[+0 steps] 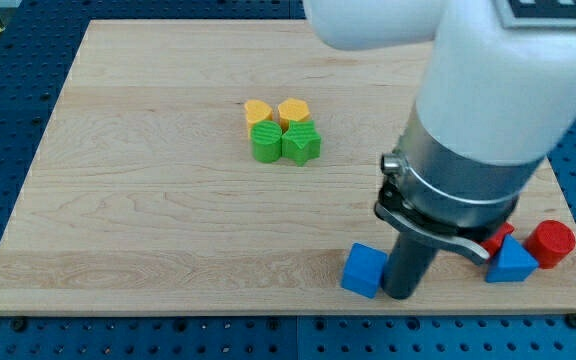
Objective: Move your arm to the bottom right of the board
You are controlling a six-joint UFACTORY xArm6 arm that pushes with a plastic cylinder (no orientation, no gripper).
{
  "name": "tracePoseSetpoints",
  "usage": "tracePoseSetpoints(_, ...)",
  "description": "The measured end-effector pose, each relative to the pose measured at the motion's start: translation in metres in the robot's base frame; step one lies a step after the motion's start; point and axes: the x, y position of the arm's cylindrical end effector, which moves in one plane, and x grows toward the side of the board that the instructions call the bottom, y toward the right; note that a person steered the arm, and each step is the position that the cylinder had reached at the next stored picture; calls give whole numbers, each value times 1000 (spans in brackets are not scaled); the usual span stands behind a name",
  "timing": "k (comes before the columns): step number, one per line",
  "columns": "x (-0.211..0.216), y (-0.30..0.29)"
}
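Nearing the wooden board's [168,220] bottom-right corner, my tip [400,296] touching the blue cube [364,270]; gripperless, no grasp; next, easing rightward.

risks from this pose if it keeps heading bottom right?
1. My tip sits right beside the blue cube; any drift toward the view's left would shove it along the board's bottom edge.
2. The blue triangular block, the red cylinder and a partly hidden red block lie toward the view's right, probably in the path; they could be pushed off the corner.
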Motion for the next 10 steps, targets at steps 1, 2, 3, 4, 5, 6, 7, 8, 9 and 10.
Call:
tracePoseSetpoints(1,-10,-10)
tracePoseSetpoints(2,2,-10)
tracePoseSetpoints(3,14,6)
tracePoseSetpoints(4,15,44)
tracePoseSetpoints(5,14,56)
tracePoseSetpoints(6,14,94)
tracePoseSetpoints(7,14,108)
tracePoseSetpoints(8,13,120)
tracePoseSetpoints(9,15,148)
tracePoseSetpoints(10,2,178)
